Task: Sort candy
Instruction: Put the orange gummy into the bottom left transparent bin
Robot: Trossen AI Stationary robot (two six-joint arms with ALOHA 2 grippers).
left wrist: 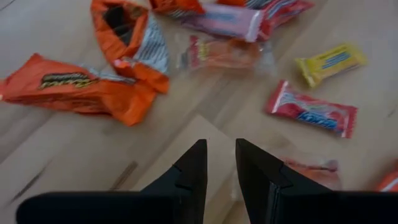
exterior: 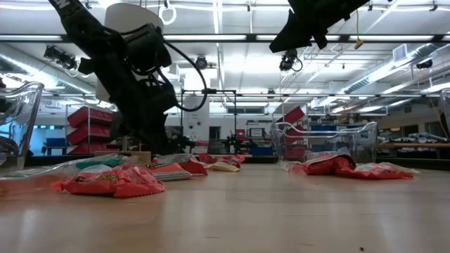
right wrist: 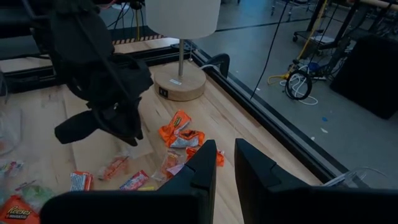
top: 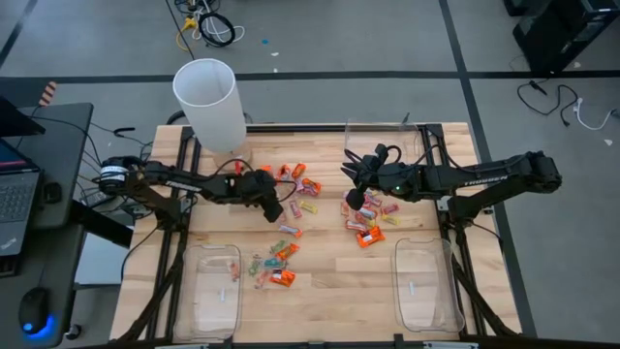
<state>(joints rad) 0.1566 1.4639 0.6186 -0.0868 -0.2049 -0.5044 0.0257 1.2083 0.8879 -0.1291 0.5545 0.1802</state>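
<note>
Wrapped candy lies loose on the wooden table in three patches: far centre (top: 300,182), right of centre (top: 368,221) and near centre (top: 276,264). My left gripper (top: 276,208) hangs low over the table beside the far patch, pointing down and forward. Its fingers (left wrist: 221,158) are a narrow gap apart with only bare wood between them. Ahead of it lie orange packs (left wrist: 74,90), a pink sweet (left wrist: 311,109) and a yellow one (left wrist: 329,60). My right gripper (top: 352,199) is raised high above the right patch, its fingers (right wrist: 225,158) slightly apart and holding nothing.
A lamp with a white shade (top: 208,102) and round wooden base (right wrist: 180,81) stands at the far left. Clear plastic trays sit near left (top: 208,291), near right (top: 426,286) and far right (top: 383,141). Bare wood shows between the two near trays.
</note>
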